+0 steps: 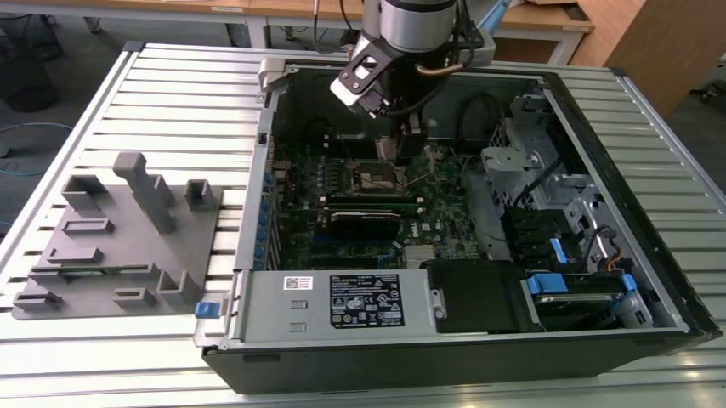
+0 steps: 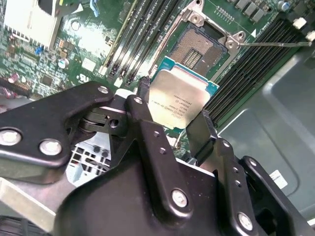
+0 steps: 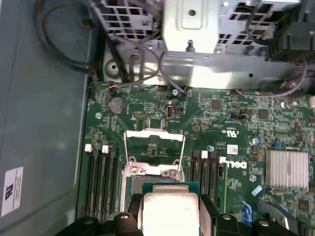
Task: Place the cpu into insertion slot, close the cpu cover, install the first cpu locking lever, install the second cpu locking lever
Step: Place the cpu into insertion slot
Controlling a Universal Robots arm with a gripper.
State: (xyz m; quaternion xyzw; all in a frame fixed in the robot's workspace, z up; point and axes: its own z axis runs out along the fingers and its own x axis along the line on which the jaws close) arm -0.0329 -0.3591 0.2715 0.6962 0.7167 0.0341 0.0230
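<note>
We see gripper (image 2: 173, 109) clamped on cpu (image 2: 181, 96), held just above open insertion slot (image 2: 199, 46), cpu cover (image 3: 155, 146) swung back. Open computer case (image 1: 454, 367) lies on slatted metal table (image 1: 170, 93); wooden desks (image 1: 542, 19) far behind.

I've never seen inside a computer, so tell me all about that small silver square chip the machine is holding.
The small flat square chip, dull silver-grey metal on top with a teal-green edge and faint print, is pinched at two opposite sides between the arm's black jaws. It hangs above the open square socket of the green motherboard, not yet seated.
</note>
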